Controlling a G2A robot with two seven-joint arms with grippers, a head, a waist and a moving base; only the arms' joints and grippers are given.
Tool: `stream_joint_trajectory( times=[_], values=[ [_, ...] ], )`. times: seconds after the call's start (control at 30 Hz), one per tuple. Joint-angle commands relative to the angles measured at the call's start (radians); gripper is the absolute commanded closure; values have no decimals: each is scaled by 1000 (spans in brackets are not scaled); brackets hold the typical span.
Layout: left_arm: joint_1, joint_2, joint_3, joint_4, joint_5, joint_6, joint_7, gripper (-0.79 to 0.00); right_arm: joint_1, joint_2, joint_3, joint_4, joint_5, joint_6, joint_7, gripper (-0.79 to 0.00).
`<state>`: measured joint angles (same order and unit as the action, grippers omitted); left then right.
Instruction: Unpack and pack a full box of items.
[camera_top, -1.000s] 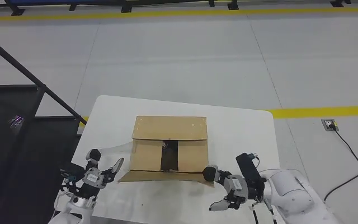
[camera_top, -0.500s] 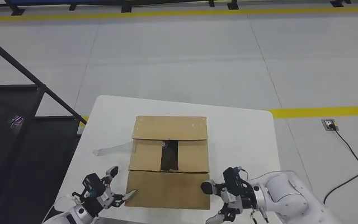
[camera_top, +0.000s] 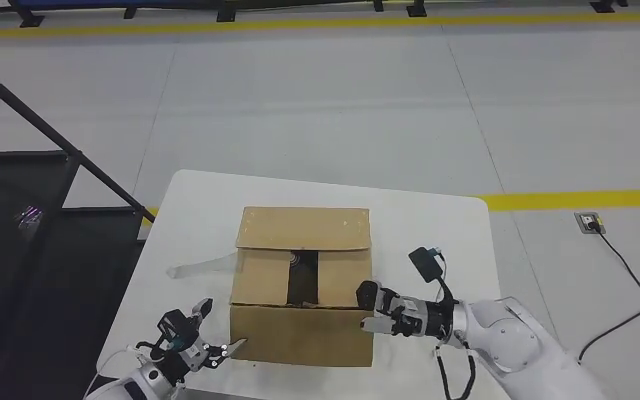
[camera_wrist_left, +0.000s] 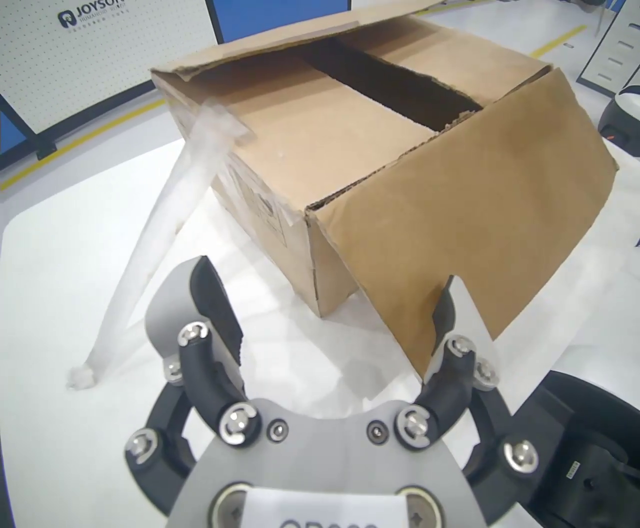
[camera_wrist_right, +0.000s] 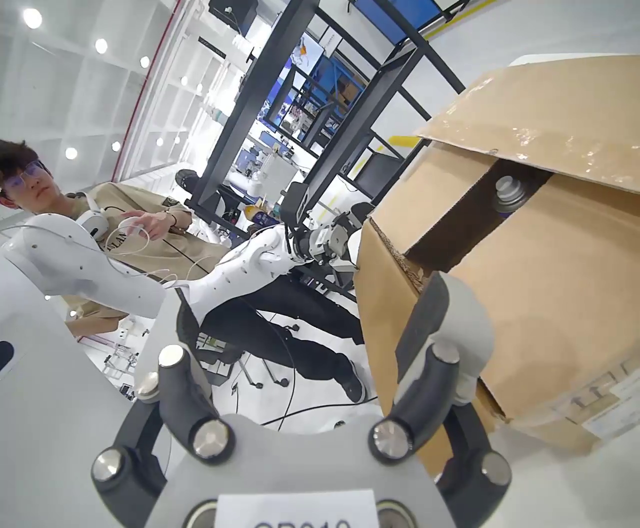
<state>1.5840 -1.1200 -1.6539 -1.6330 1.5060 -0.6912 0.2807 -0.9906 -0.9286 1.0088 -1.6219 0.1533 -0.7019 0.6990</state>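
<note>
In the middle of the white table (camera_top: 430, 230) you can see the cardboard box (camera_top: 303, 240). Its top flaps are not quite shut, and a dark gap runs between them. In the gap sits a small round thing (camera_top: 293, 258). From the right wrist view you can peek under a flap and see a grey bottle top (camera_wrist_right: 510, 192) inside. What else is in the box is too dark to tell. The front flap (camera_wrist_left: 465, 210) hangs down over the box's near side. A see-through strip of tape (camera_wrist_left: 165, 240) hangs from the box at 9 o'clock and droops down to the table.

Your left gripper (camera_top: 222, 325) is at 7 o'clock from the box, low by the table. Its fingers are spread wide and hold nothing. The low corner of the front flap pokes in between them, right by one finger (camera_wrist_left: 450, 310).

Your right gripper (camera_top: 367, 308) is at 4 o'clock from the box, at the near right corner. Its fingers are spread wide too. One finger (camera_wrist_right: 440, 310) is over the box's top by that corner, and the edge of the front flap sits between the two fingers.
</note>
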Motion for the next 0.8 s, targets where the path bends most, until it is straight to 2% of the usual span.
stream_joint_trajectory(
  times=[0.0,0.07,0.2,0.47,0.77],
  values=[
    [0,0,1,0,-2,3,-1,-785,-5,-2,-2,0,4,22,-14,-785],
    [0,-1,9,-5,-12,16,-12,-785,0,-11,-27,-9,43,94,-36,-785],
    [-4,0,29,-15,28,51,-15,-785,76,-44,-98,54,127,216,-36,-785],
    [-8,2,44,-1,47,83,-1,-785,224,-119,-208,245,260,322,-63,-785],
    [1,6,44,4,42,103,10,-785,316,-183,-243,376,307,327,-159,-785]
  ],
)
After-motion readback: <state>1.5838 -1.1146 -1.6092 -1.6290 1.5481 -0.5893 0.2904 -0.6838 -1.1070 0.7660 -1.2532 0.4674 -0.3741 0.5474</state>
